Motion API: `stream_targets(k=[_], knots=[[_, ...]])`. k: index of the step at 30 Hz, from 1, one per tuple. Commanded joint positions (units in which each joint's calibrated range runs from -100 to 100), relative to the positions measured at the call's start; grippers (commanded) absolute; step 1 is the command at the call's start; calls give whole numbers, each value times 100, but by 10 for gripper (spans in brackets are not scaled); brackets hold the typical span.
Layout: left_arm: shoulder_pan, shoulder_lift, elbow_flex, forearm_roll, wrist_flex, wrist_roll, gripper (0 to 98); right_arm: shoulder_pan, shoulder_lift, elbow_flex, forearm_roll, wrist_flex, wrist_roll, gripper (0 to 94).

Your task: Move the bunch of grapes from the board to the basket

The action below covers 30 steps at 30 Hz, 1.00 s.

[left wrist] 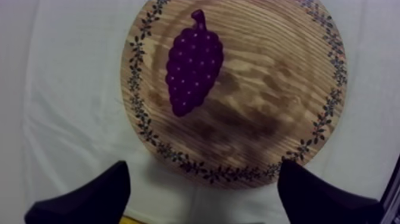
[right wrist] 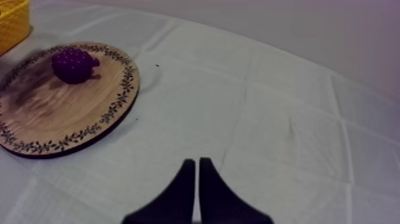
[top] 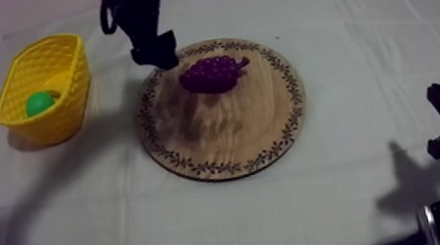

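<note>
Grapes [top: 214, 74], one bunch, on one wooden board [top: 225, 136]; one yellow basket [top: 70, 112] nearby.

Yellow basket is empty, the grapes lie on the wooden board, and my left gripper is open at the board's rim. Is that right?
Not quite: the yellow basket is not empty; the top view shows a green fruit inside it. The rest holds: the grapes lie on the wooden board, and the left gripper is open at the board's rim.

Probably a robotics lab bench, cloth-covered table [top: 362, 55], plain pale wall [right wrist: 333, 30] behind, black robot arm [top: 138, 12] overhead
</note>
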Motion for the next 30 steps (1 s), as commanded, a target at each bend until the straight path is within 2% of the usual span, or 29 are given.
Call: stream_targets(k=[1, 7, 16, 22, 30], knots=[[5, 46, 23, 13, -72, 13, 957, -2, -1, -3, -4, 0, -1, 4], [48, 380, 118, 30, -505, 61, 958, -2, -1, -3, -4, 0, -1, 4], [200, 1395, 296, -4, -1745, 188, 955, -2, -1, -3, -4, 0, -1, 4], [233, 2060, -27, -30, -2241, 212, 947, -2, -1, -3, -4, 0, -1, 4], [260, 2601, -427, -331, -2788, 314, 936, -2, -1, -3, -4, 0, -1, 4]])
